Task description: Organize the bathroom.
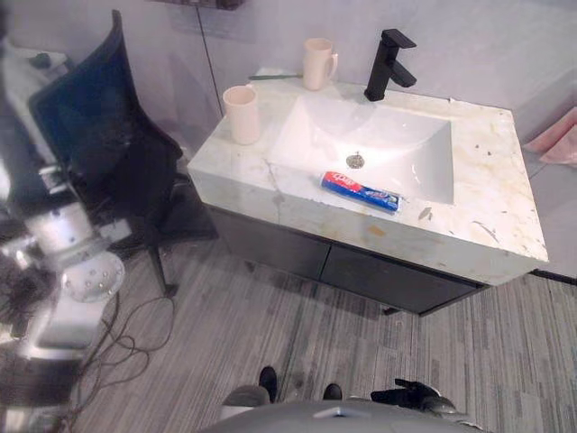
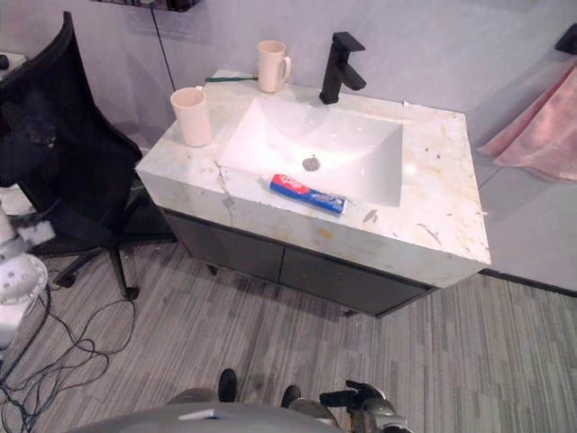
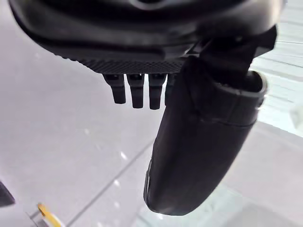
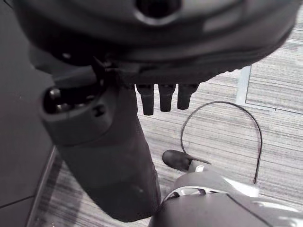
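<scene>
A marble washstand top holds a white basin with a black tap behind it. A red and blue toothpaste tube lies on the basin's front rim. A pale pink cup stands at the top's left end. A matching mug with a handle stands at the back, with a thin green toothbrush lying beside it. My left hand is open and holds nothing. My right hand hangs low over the floor, open and holding nothing; it is also in the left eye view.
A black office chair stands left of the washstand. A pink towel hangs on the wall at the right. Dark cabinet doors sit under the top. Grey plank floor lies between me and the stand.
</scene>
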